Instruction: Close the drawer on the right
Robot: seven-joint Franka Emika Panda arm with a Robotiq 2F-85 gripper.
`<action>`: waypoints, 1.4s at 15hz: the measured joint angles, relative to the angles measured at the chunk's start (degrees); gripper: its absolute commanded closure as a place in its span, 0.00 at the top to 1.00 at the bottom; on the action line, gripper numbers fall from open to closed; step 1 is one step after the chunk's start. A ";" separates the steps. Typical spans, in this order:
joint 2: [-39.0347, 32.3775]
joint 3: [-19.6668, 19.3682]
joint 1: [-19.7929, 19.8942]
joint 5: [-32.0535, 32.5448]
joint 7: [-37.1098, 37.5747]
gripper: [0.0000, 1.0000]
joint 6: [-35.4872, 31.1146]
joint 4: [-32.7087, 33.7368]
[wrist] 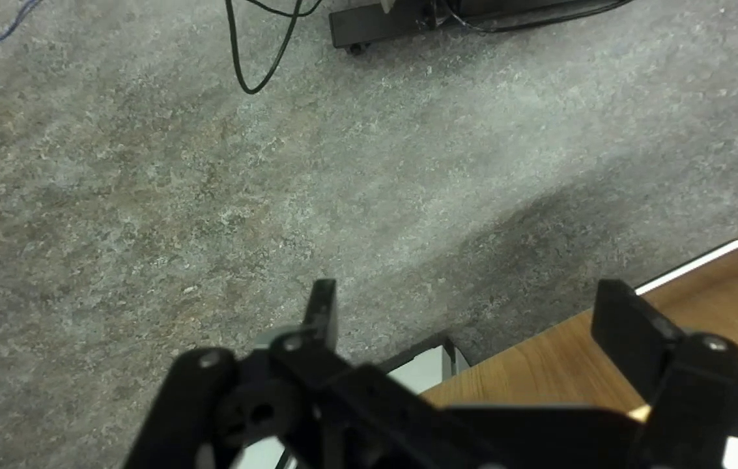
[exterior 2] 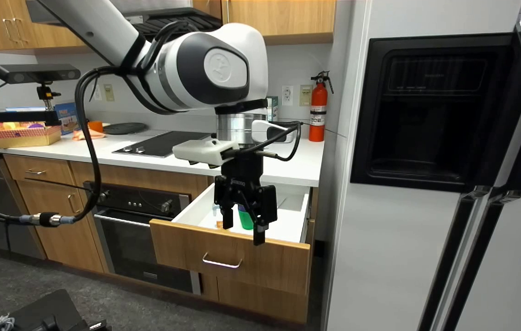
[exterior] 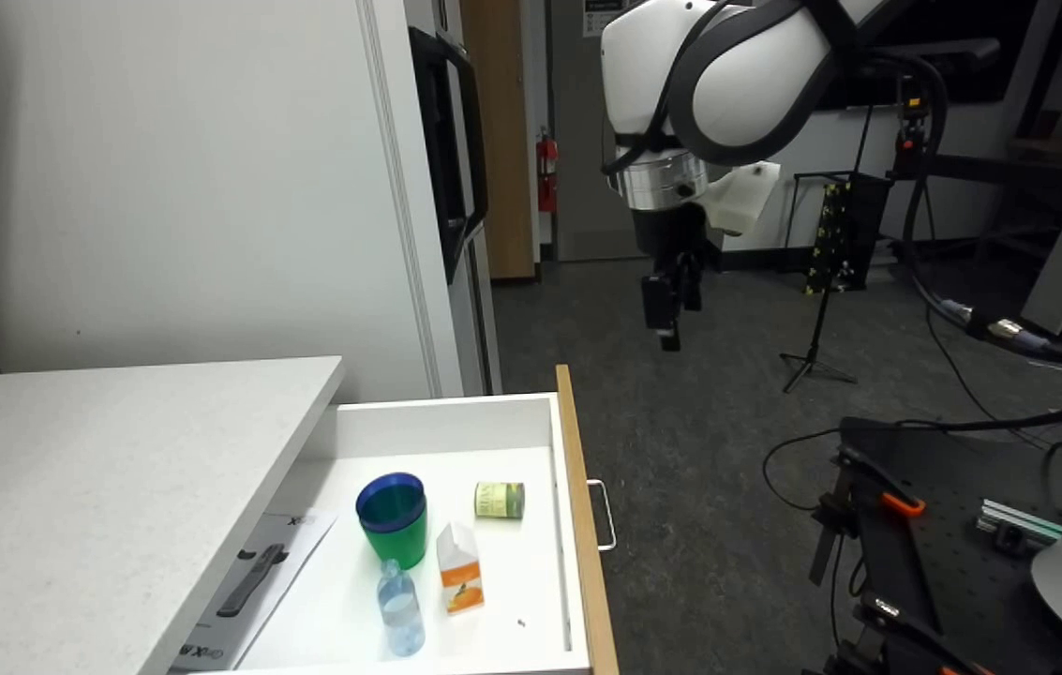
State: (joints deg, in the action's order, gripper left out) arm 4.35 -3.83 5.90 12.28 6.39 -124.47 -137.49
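My gripper (wrist: 468,288) looks soft, out of focus in the wrist view; floor (wrist: 212,195) has pale sheen, dark shadow. In an exterior view, countertop (exterior: 99,469) bright, floor dim.

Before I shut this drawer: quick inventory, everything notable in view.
drawer: one, tan, pulled open
cup stack: one, blue over green, inside
can: one, green, inside
carton: one, orange-white, inside
bottle: one, bluish, inside
paper: one, white, inside
handle: one, silver, drawer front
counter: one, white, above drawer
basket: one, yellow, on counter
extinguishers: two, red, counter and background
oven: one, black, beside drawer
fridge: one, white, beside counter
arm: one, white, above claw
claw: one, black, open, clear of drawer
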 measured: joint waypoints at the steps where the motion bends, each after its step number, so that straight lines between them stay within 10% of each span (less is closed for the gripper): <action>1: -0.22 -0.10 0.03 -0.56 1.86 1.00 -0.82 -0.17; 17: -18.35 -0.78 -2.05 1.47 15.10 1.00 -21.47 -1.53; 18: -18.54 -0.83 -2.45 1.57 15.07 0.75 -21.93 -1.54; 21: -18.50 -0.85 -3.30 1.58 14.19 0.58 -22.72 -1.67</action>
State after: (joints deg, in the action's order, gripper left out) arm -14.15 -4.68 2.60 13.86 20.58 -147.19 -139.16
